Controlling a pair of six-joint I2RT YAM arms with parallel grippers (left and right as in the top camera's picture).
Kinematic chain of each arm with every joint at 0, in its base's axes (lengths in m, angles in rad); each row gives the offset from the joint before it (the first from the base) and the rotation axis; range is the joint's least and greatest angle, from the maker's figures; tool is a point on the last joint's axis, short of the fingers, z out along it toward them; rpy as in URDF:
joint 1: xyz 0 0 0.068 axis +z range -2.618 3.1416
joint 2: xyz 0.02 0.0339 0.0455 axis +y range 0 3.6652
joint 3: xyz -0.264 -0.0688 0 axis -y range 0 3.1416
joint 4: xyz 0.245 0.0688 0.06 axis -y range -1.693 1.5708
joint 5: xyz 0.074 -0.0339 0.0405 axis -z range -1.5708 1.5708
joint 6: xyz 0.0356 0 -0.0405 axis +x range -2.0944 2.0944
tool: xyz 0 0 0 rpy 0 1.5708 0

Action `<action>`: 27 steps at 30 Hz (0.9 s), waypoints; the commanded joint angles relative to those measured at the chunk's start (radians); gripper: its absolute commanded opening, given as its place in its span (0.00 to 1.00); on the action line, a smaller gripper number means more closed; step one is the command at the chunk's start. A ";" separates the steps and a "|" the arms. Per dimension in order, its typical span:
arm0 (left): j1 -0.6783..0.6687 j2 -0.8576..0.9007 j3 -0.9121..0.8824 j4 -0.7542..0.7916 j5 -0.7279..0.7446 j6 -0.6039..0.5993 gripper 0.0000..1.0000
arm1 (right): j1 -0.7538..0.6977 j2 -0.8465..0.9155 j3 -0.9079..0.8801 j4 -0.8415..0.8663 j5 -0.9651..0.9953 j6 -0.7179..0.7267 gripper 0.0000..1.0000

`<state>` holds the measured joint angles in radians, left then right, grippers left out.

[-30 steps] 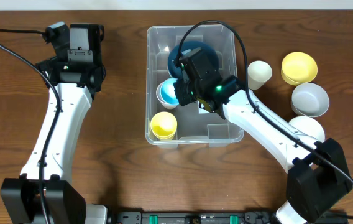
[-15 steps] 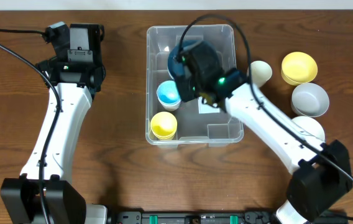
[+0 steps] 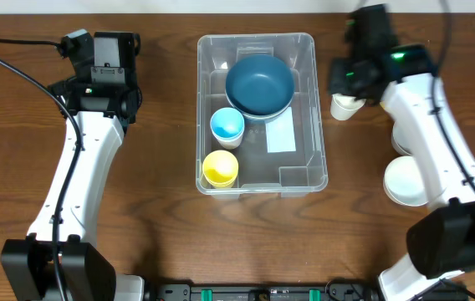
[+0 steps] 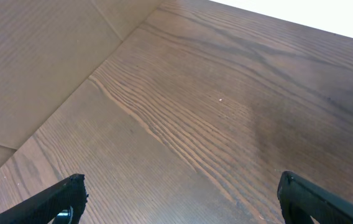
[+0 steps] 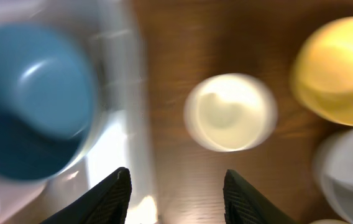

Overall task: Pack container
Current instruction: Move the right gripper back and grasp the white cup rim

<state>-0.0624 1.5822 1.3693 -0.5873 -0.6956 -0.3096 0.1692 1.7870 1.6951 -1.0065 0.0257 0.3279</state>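
step: fetch next piece for container (image 3: 321, 159) | my right pincer (image 5: 176, 186): half-spread, empty | cream cup (image 5: 230, 113) just ahead of my tips | next: descend, straddle its wall, close

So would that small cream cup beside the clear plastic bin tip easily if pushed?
Probably: the small cream cup looks empty, so likely light. It stands upright on the smooth wooden table, so a low push might slide it, a high one topple it. Being round, it would likely roll once down.
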 commanded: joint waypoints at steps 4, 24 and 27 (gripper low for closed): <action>0.003 -0.015 0.003 -0.003 -0.023 0.006 0.98 | -0.128 0.011 0.010 0.002 -0.034 0.015 0.49; 0.003 -0.015 0.003 -0.003 -0.023 0.006 0.98 | -0.169 0.290 0.010 0.042 -0.002 -0.026 0.32; 0.003 -0.015 0.003 -0.003 -0.023 0.006 0.98 | -0.169 0.318 0.010 0.038 -0.005 -0.033 0.04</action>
<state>-0.0624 1.5822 1.3693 -0.5873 -0.6956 -0.3096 0.0086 2.0846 1.6951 -0.9676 0.0158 0.3038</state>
